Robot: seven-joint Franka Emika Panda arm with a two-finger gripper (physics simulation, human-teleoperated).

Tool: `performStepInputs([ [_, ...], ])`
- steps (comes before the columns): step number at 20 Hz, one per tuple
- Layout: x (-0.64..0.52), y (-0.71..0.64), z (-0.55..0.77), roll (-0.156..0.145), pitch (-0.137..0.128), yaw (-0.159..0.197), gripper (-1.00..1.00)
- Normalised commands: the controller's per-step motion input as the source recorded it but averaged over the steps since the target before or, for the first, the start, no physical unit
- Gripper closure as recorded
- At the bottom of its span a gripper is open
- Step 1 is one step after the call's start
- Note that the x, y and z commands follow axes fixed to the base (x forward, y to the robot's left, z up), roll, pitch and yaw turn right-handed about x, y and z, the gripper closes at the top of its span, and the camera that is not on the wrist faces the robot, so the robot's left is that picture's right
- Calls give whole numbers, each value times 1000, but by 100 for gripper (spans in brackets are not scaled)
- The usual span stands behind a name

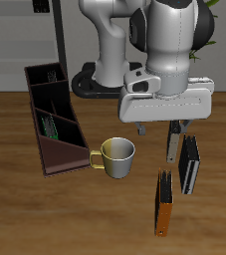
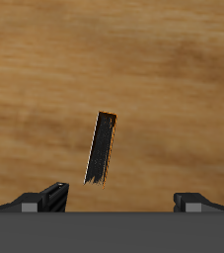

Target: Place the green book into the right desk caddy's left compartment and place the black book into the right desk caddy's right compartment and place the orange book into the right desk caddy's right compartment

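Observation:
The maroon right desk caddy (image 1: pixel 65 151) lies along the table's side. The green book (image 1: pixel 49 126) stands in its end section nearest the front edge. A dark shape sits in the far end section (image 1: pixel 47 76); I cannot tell if it is the black book. The orange book (image 1: pixel 164 206) stands on edge near the front edge, dark page edges up. In the wrist view it (image 2: pixel 102 146) shows as a thin dark strip with an orange rim, between the fingertips (image 2: pixel 52 196) and well below them. My gripper (image 1: pixel 161 127) is open and empty, high above the table.
A yellow-rimmed mug (image 1: pixel 116 154) stands beside the caddy's near end. A thin tan-grey book (image 1: pixel 172 145) and a slim black book (image 1: pixel 190 164) stand side by side just behind the orange book. A dark shelf stands at the back.

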Motion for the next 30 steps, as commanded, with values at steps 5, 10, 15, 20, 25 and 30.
performStepInputs([
  [5, 229, -13, -182, -6, -21, -65, -100],
  [10, 158, 65, -272, -2, -25, -56, -100],
  [15, 100, 133, -310, -2, 2, -17, -100],
  [20, 37, 106, -363, 17, -18, -15, -100],
  [25, 71, -29, -253, 2, 25, 2, -100],
  [30, 33, -53, -76, 1, 20, 2, -100],
])
